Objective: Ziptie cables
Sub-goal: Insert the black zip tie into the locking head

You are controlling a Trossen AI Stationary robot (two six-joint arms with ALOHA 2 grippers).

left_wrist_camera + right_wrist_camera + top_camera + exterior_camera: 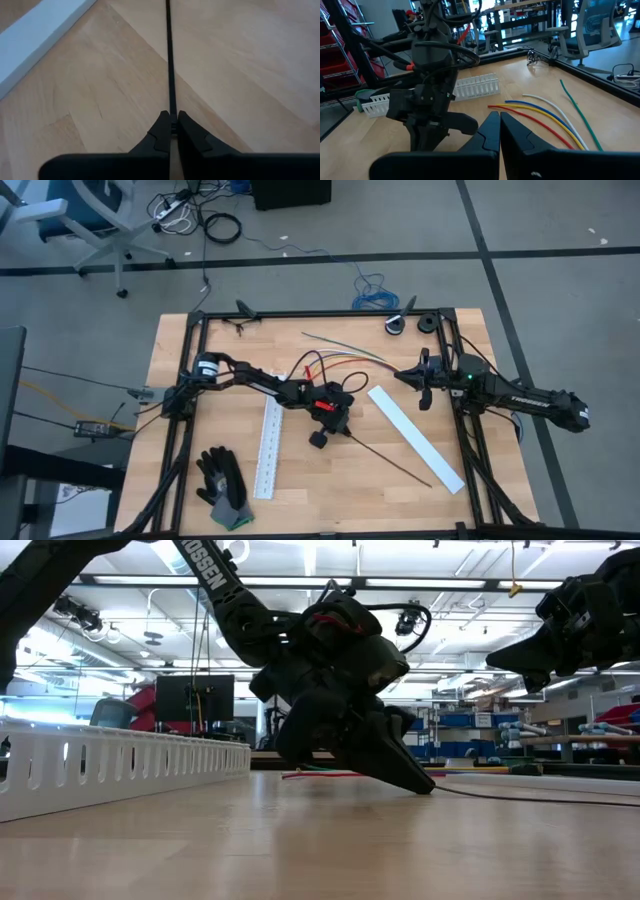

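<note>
Left wrist view shows our left end effector (pixel 170 125) clenched on the ziptie (pixel 170 60) lying on the table (pixel 240 75), right end effector (pixel 499 130) clenched empty, cables (pixel 345 360) unbundled.

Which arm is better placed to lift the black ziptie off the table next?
Left. The left gripper is down at the table, already shut on the ziptie. The right gripper is shut and empty, raised near the table's right side, away from the strip.
</note>
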